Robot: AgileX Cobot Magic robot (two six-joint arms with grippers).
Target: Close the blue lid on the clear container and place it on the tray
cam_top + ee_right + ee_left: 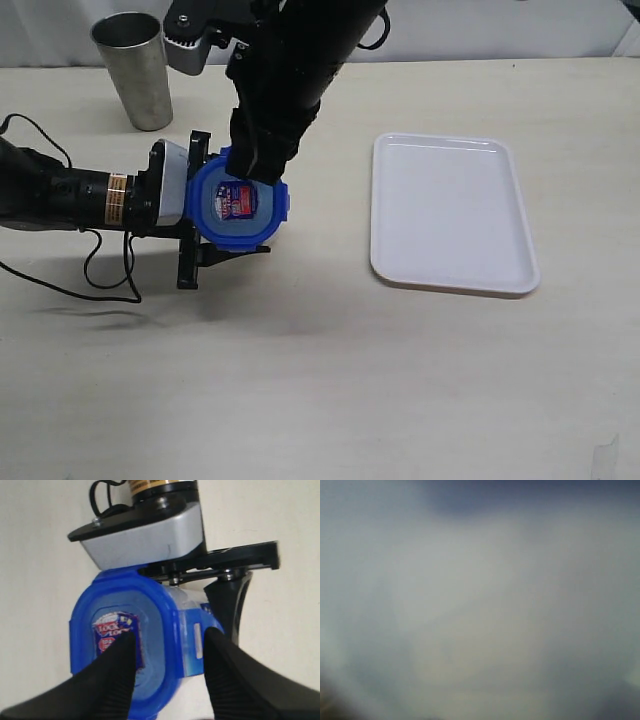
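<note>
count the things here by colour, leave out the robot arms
blue: 1, the lid
clear: 1, the container under that lid
white: 1, the tray
grey metal: 1, the cup
total: 4

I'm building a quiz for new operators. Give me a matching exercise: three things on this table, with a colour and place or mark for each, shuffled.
Things:
1. snap lid
2. plastic tray
3. metal cup

Descriptions (exterior view):
A. white, lying flat on the right
B. grey, upright at the back left
C. blue, bearing a red-white label

Pairs: 1-C, 2-A, 3-B
</note>
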